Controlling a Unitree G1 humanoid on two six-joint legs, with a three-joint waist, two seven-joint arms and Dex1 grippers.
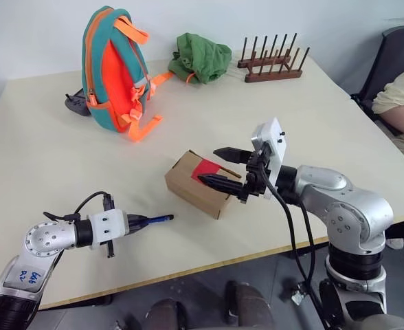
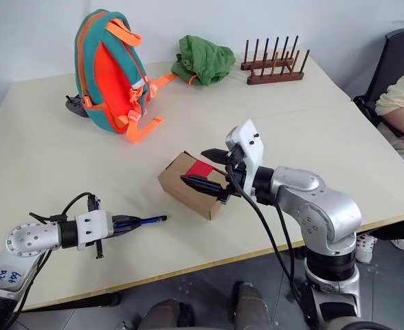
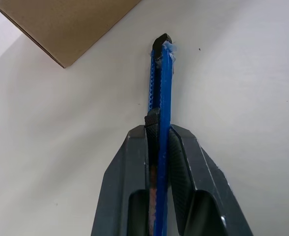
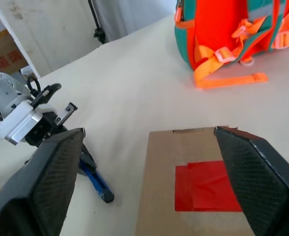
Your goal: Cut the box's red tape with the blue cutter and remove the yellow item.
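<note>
Box [image 1: 200, 183] sat mid-table with its red tape [image 1: 206, 168] on top. My right gripper [image 1: 221, 169] hovered over it, fingers spread wide. My left gripper [image 3: 159, 147] clamped the cutter [image 3: 160, 88] near the box; its wrist view showed the tip close to a box corner.

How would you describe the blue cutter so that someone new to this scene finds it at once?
Start at the cream table and find the brown box with red tape near its front edge. To the box's left, the left gripper is shut on the blue cutter. It is the only slim, pen-shaped blue thing there.
</note>
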